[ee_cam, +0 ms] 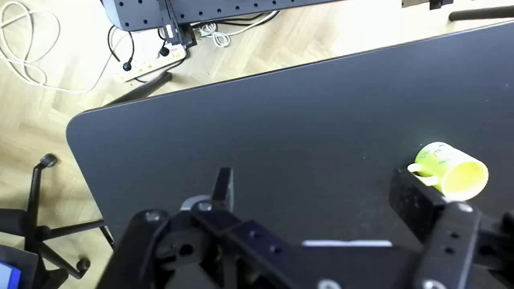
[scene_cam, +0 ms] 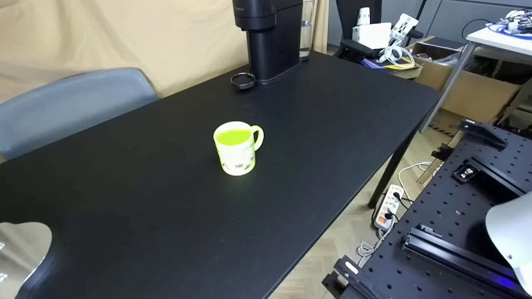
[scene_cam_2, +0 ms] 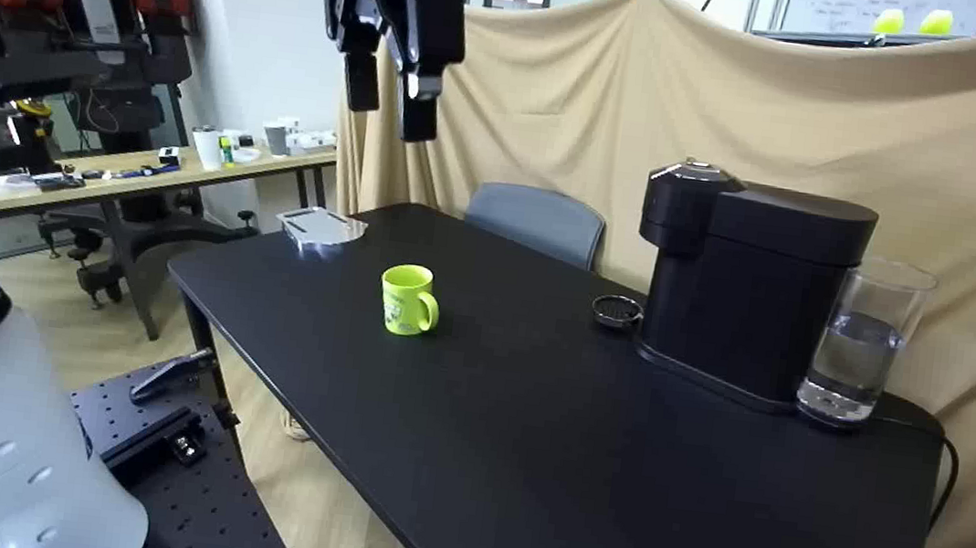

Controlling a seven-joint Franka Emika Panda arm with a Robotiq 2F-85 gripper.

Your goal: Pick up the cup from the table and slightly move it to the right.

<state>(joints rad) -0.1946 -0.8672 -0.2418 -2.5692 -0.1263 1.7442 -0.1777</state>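
The cup is a lime-green mug standing upright on the black table. In an exterior view the cup shows its handle and a white patch with a mark on its side. My gripper is high above the table, fingers pointing down, well above the cup. In the wrist view the gripper is wide open, with nothing between its fingers. There the cup is at the right, outside the right finger, which partly overlaps it in the picture. The table lies below.
A black coffee machine with a water tank and a small round drip tray stands on the table. A shiny metal plate lies at the table's end. A grey chair stands behind the table.
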